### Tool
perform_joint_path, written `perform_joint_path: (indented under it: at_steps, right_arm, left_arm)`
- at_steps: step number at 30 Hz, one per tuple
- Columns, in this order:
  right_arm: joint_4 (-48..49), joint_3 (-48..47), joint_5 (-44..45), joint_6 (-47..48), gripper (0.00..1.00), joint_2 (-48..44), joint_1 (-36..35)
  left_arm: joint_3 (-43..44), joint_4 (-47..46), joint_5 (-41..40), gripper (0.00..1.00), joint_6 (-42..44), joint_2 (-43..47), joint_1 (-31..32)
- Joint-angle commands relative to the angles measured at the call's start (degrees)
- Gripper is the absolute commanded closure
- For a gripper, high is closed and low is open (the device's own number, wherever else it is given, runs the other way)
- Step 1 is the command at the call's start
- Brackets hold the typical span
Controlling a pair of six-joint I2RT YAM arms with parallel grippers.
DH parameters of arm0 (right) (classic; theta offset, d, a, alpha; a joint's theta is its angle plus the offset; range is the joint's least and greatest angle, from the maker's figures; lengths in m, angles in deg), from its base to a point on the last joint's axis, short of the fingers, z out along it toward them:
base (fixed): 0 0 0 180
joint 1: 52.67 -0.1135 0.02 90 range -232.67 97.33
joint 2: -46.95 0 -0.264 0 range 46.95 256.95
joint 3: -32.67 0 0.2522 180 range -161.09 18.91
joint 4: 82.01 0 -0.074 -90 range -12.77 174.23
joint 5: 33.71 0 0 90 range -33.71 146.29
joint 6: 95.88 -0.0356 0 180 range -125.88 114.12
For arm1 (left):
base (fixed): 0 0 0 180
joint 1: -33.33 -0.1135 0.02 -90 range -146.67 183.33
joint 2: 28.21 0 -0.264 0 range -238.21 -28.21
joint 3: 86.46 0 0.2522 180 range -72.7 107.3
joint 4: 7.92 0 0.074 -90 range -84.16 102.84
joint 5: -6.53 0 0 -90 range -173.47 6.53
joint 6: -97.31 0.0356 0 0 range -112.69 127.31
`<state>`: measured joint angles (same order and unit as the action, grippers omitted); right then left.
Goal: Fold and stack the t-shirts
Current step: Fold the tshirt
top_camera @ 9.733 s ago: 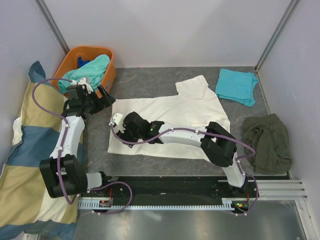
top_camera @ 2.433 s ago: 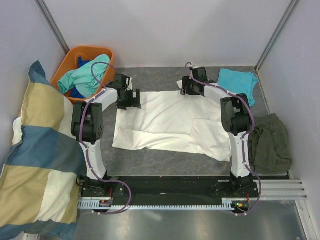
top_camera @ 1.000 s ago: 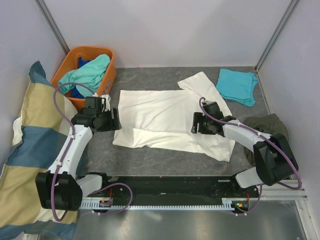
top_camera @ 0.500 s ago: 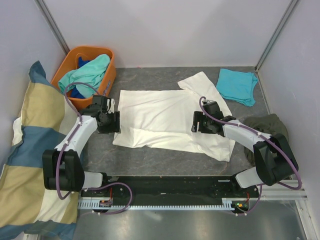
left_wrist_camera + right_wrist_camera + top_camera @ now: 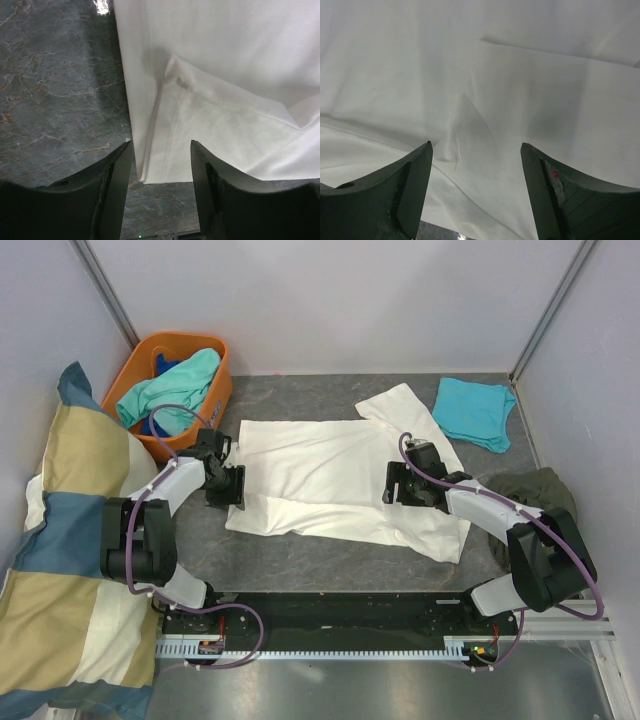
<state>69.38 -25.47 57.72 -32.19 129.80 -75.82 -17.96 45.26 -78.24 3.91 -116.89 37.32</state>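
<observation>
The yellow-and-blue checked pillow (image 5: 70,540) fills the left side, leaning over the edge of the grey marbled table (image 5: 300,395). The cream-white t-shirt (image 5: 320,455) lies flat in the middle of the table, partly folded: a long strip of it is doubled over along the near edge, and one sleeve juts toward the far right. No print can be read on the side that shows. A crumpled olive-green garment (image 5: 535,525) sits at the right edge. In the far left corner an orange basket (image 5: 185,337) holds a mint-green tee (image 5: 180,380) draped over a blue tee (image 5: 163,364). A turquoise tee (image 5: 472,412) lies folded in the far right corner, just beside the white sleeve.

The left gripper (image 5: 228,486) is down at the shirt's left edge, its jaws apart with the stitched, doubled-over corner between them. The right gripper (image 5: 398,483) hangs low over the shirt's right half, jaws spread wide above smooth white cloth, gripping nothing.
</observation>
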Motion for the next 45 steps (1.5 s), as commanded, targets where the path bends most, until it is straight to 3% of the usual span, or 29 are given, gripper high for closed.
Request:
perform_joint_path:
  at_steps: [1,7,14,18,36,45]
  right_arm:
    - [1.4,-1.4,0.9,0.3,0.20,-0.7,-0.3]
    - [1.4,-1.6,1.2,0.2,0.20,-0.2,-0.1]
    - [1.4,-1.8,1.2,0.3,0.19,0.4,-0.1]
    - [1.4,-1.9,1.4,0.6,0.19,0.7,0.1]
    - [0.8,-3.0,2.3,1.3,0.18,2.5,0.5]
    - [0.5,-3.0,2.6,1.7,0.18,2.6,0.7]
  left_arm:
    - [2.6,-1.8,2.2,0.43,3.0,-2.0,0.7]
    - [3.4,-1.4,3.5,0.59,3.3,-5.5,0.9]
    - [4.1,-0.7,4.1,0.67,3.3,-7.8,1.0]
    - [4.3,-0.4,2.9,0.98,3.3,-8.0,1.0]
    - [3.5,3.7,-14.1,0.98,1.0,-1.6,0.8]
    - [3.1,4.0,-14.5,0.97,0.2,0.0,0.9]
